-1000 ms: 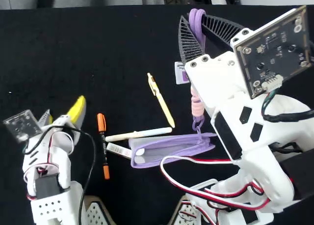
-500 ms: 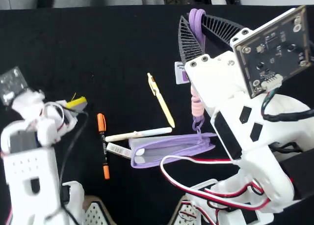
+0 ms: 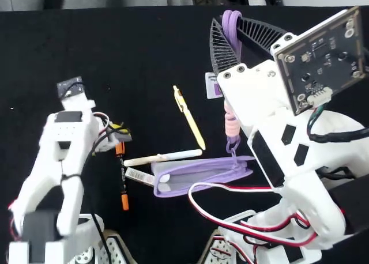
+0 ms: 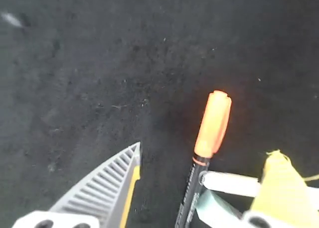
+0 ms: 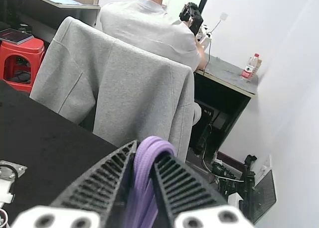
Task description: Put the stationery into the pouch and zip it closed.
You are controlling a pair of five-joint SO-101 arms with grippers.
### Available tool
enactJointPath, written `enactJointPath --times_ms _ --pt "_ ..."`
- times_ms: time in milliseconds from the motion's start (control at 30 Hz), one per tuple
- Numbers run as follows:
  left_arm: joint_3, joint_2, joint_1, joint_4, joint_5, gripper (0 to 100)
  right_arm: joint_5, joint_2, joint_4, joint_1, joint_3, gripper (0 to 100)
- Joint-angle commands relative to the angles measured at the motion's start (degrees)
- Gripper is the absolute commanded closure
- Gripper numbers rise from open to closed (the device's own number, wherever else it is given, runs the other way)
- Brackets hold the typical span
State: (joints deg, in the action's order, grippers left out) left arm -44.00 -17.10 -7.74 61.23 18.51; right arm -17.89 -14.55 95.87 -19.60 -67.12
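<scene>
Since a second ago: my left pincer (image 4: 205, 156) has come down and to the right and now hangs over the cap end of the orange marker (image 4: 212, 122). Its jaws are wide apart and hold nothing; the cap sits between them. My right pincer (image 5: 144, 156) is unchanged: raised, clamped on the purple strap (image 5: 148, 149).

The pouch (image 3: 202, 173) lies flat near the left pincer, just past the cream pen (image 3: 163, 157); the yellow pen (image 3: 189, 117) is farther off.

Print on the marker barrel and on the white tag (image 3: 138, 175): too small to read.
</scene>
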Motion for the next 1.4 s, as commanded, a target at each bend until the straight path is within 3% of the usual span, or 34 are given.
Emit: enactJointPath --times_ms 0,200,433,600,700,800,1100,1367 --pt "3.82 6.07 0.04 -4.48 0.62 63 -0.53 0.48 -0.26 0.62 -0.04 98.7" --pt "4.62 13.71 -0.04 -10.81 0.62 63 -0.53 0.57 -0.35 0.62 -0.40 98.7" --pt "7.52 19.25 0.48 -11.34 0.62 63 -0.62 0.48 -0.35 0.62 -0.40 98.7" --pt "9.54 21.54 1.80 -11.16 -1.05 81 -0.62 0.31 -0.35 0.62 -0.40 98.7" --pt "10.59 22.77 3.03 -10.37 -7.30 94 -0.62 0.22 -0.35 0.62 -0.40 98.7" --pt "11.47 23.56 4.79 -6.86 -11.08 96 -0.62 0.22 -0.35 0.62 -0.40 98.7" --pt "19.47 23.21 5.05 5.27 -11.60 97 -0.62 0.22 -0.35 0.62 -0.48 98.7" --pt "41.19 23.21 5.67 19.16 -11.25 97 -0.62 0.22 -0.35 0.62 -0.48 98.7"
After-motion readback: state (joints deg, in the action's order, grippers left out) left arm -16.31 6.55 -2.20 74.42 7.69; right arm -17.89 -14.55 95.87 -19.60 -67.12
